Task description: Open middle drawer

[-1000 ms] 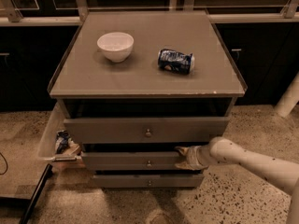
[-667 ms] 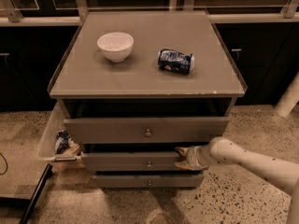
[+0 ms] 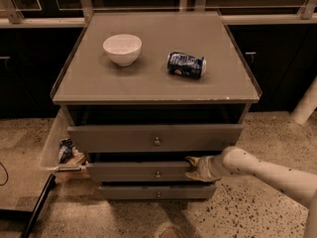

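Claw (image 3: pixel 195 168) at middle drawer (image 3: pixel 130 172) right end

No legible text anywhere. Blue can (image 3: pixel 186 65) on the desk (image 3: pixel 148 86): label print unreadable. Claw (image 3: pixel 193 168) sits at the 3 o'clock end of the middle drawer (image 3: pixel 130 172); it bears no readable marks.

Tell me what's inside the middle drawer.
No contents can be made out. Only a dark strip shows above the middle drawer front, and the top drawer, pulled out above it, covers the rest. The gripper is at the right end of that front.
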You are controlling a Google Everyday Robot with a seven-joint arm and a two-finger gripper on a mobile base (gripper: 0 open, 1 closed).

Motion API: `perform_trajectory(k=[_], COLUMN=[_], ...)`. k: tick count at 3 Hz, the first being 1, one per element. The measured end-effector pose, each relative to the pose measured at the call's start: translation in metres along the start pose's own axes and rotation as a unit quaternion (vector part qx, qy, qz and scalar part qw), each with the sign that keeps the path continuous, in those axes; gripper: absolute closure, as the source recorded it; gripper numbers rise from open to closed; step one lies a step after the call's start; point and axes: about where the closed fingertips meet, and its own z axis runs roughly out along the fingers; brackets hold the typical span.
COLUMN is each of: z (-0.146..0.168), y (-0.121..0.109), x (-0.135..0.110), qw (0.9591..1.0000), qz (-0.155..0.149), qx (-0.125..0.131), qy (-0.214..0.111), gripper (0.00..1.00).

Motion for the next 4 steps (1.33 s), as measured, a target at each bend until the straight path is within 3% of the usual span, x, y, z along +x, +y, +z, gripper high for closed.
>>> perform_trajectory(k=[1,2,3,4], z=[-0.0048,-0.0072,-0.0129,-0.0129], y=[-0.0024,-0.0037,0.0023,0.0023], x=[-0.0029,-0.0042,-0.0051,-0.0051], qw=[1.0,1.0,1.0,1.0], qz=[0.0,0.0,-0.002,-0.002], qx=[0.0,0.0,-0.002,-0.002], qy=[0.0,0.0,-0.007,-0.007], gripper=[0.39,0.42,0.65,0.62])
